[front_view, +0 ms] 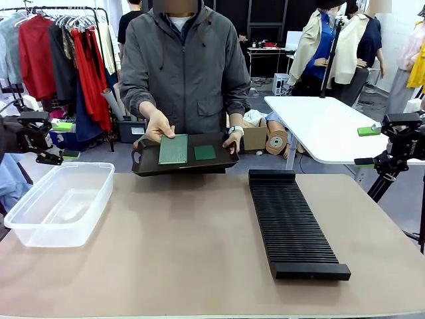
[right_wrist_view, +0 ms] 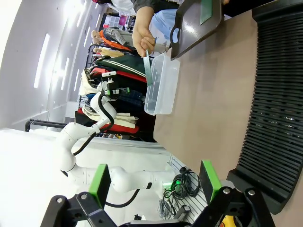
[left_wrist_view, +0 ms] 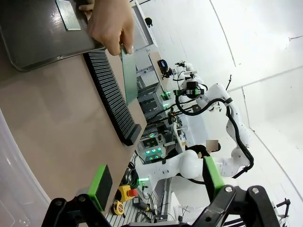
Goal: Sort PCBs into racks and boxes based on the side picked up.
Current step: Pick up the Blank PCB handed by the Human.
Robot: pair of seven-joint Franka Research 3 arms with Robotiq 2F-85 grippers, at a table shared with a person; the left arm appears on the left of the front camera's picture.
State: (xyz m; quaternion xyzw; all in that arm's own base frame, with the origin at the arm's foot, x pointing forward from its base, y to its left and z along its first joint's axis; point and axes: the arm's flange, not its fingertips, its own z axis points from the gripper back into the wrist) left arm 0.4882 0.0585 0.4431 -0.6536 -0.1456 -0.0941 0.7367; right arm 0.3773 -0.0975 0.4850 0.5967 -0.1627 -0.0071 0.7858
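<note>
A person at the far side holds a shallow black tray point(front_view: 143, 166) over the table edge. One hand point(front_view: 158, 125) holds the larger light green PCB point(front_view: 173, 149) by its edge, lifted off the tray. It hangs edge-on in the left wrist view point(left_wrist_view: 129, 73) and the right wrist view point(right_wrist_view: 148, 68). The smaller darker PCB point(front_view: 204, 152) lies flat in the tray. The black slotted rack point(front_view: 292, 222) lies right of centre and the clear box point(front_view: 60, 203) stands at the left. My left gripper point(front_view: 65, 141) and right gripper point(front_view: 366, 146) hover open and empty at the table's sides.
A white table point(front_view: 319, 123) stands behind the right side, and a clothes rail point(front_view: 60, 60) behind the left. Bare brown tabletop point(front_view: 186, 232) lies between box and rack. In the left wrist view the other arm point(left_wrist_view: 208, 94) stands far off beyond the rack point(left_wrist_view: 111, 94).
</note>
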